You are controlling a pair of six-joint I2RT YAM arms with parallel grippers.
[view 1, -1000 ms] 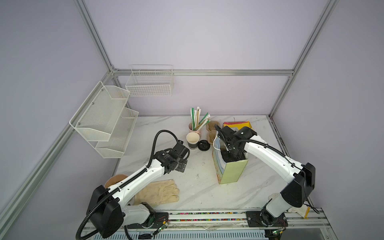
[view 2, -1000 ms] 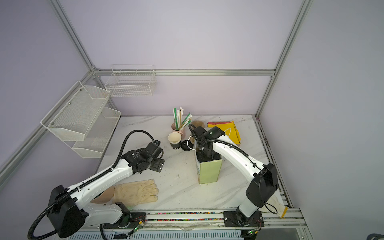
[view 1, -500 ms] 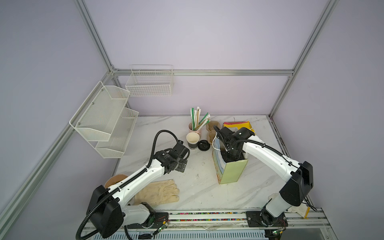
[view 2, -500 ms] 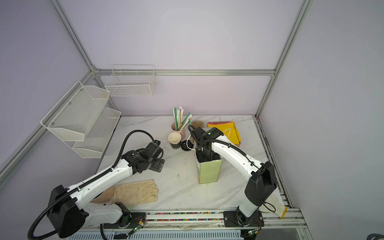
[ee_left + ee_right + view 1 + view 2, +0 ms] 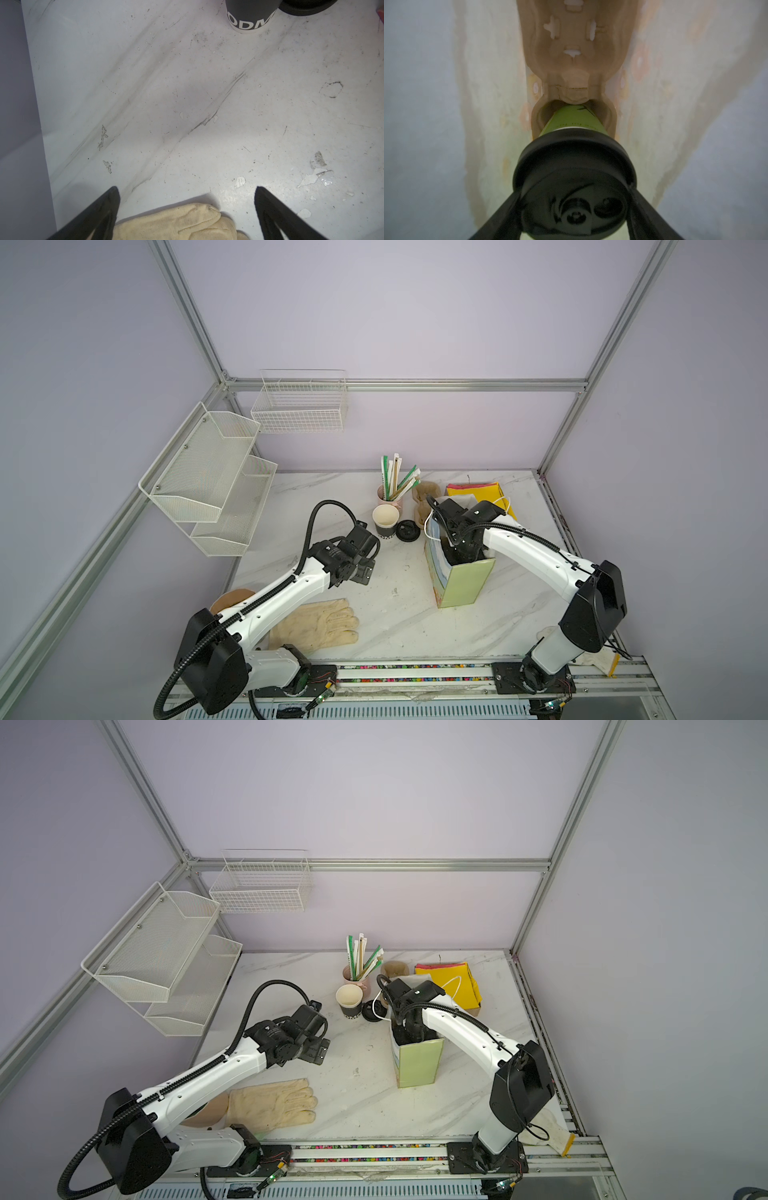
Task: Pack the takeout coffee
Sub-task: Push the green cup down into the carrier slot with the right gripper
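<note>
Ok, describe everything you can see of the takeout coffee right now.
The takeout coffee is a small paper cup with a light green wall and a round black plastic lid. It is inside the paper bag, base entering one socket of a brown pulp carrier. The right end effector grips it at the lid's sides.

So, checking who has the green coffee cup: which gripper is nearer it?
Right. The right gripper grips the green coffee cup by its lid inside the bag; the left gripper hangs open over the table, near the black cup.
</note>
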